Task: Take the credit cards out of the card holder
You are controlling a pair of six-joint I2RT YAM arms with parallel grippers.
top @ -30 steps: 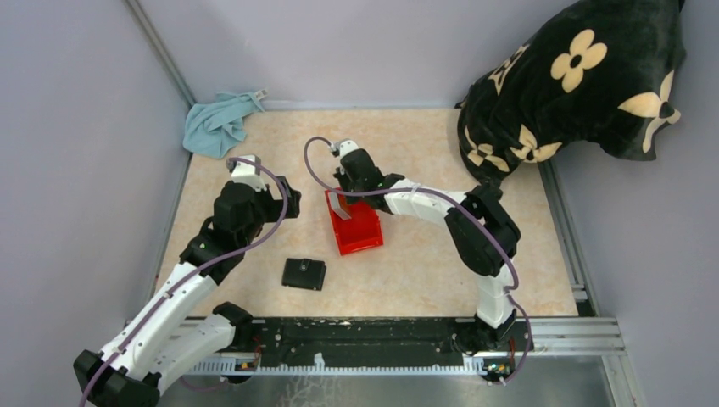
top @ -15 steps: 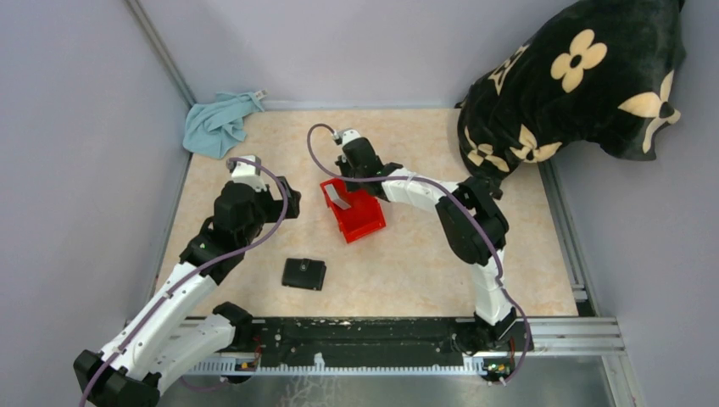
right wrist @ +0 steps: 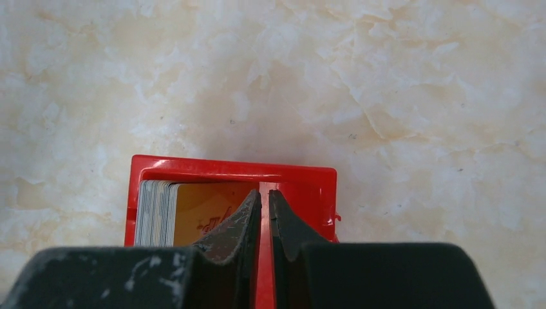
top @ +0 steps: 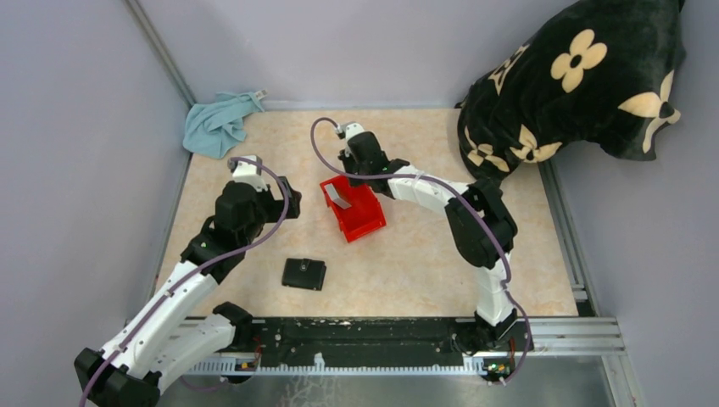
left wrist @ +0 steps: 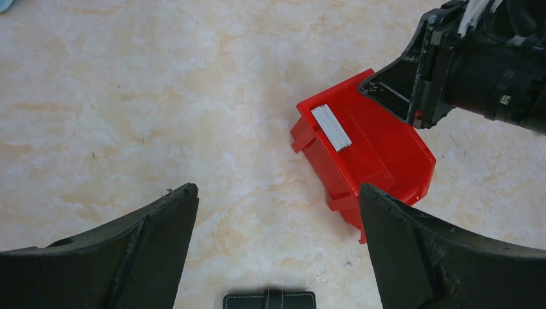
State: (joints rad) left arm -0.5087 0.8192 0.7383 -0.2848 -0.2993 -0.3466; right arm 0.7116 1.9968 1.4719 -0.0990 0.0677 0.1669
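The card holder (top: 303,273) is a small black wallet lying closed on the table; its top edge shows in the left wrist view (left wrist: 269,300). The credit cards (top: 341,201) stand as a stack inside the red bin (top: 360,222); grey edges and an orange face show in the right wrist view (right wrist: 169,212), and they also show in the left wrist view (left wrist: 331,127). My right gripper (right wrist: 265,193) is nearly shut and empty above the red bin, at the bin's far side (top: 354,176). My left gripper (left wrist: 277,190) is open and empty above bare table, left of the bin (left wrist: 367,151).
A light blue cloth (top: 219,121) lies in the back left corner. A black flowered plush bag (top: 576,80) fills the back right. Grey walls enclose the beige table (top: 254,153). A black rail (top: 365,335) runs along the near edge.
My right gripper has drawn the red bin a little toward the back and turned it, with the cards inside. The left arm and the wallet have not moved.
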